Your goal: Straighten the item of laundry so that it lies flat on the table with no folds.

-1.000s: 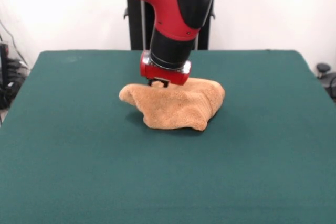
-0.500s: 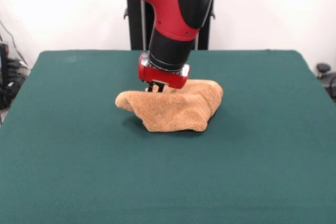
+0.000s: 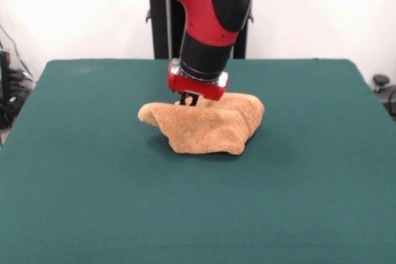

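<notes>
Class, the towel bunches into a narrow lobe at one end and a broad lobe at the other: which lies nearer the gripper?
The narrow lobe of the towel, at picture left; the gripper is at the top of the towel, just left of its middle.

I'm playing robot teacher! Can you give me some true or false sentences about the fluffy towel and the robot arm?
1. The towel lies flat and smooth. False: it is bunched in a heap.
2. The gripper is at the top of the towel. True.
3. The table top is dark green. True.
4. The towel hangs over the table's edge. False: it sits near the middle.
</notes>
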### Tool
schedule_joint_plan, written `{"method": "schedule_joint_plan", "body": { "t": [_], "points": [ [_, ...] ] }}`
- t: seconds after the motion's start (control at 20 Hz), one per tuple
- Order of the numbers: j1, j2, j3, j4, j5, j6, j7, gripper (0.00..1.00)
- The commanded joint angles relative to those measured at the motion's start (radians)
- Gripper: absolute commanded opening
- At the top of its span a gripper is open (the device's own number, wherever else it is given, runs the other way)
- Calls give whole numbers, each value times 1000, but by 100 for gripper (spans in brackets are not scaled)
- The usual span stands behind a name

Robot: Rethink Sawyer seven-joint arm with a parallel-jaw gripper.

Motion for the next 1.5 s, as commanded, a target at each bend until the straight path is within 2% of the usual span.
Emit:
{"method": "schedule_joint_plan", "body": {
  "t": [0.05,0.35,0.65,1.0,1.3,1.5],
  "points": [
    [82,-30,12,-62,78,364,307,0],
    [94,-54,-7,-96,78,503,319,0],
    [91,-67,-4,-94,73,530,311,0],
    [45,1,80,19,134,212,302,0],
    [24,105,137,39,179,19,311,0],
    [44,156,118,-7,167,-27,278,0]
  ]
}}
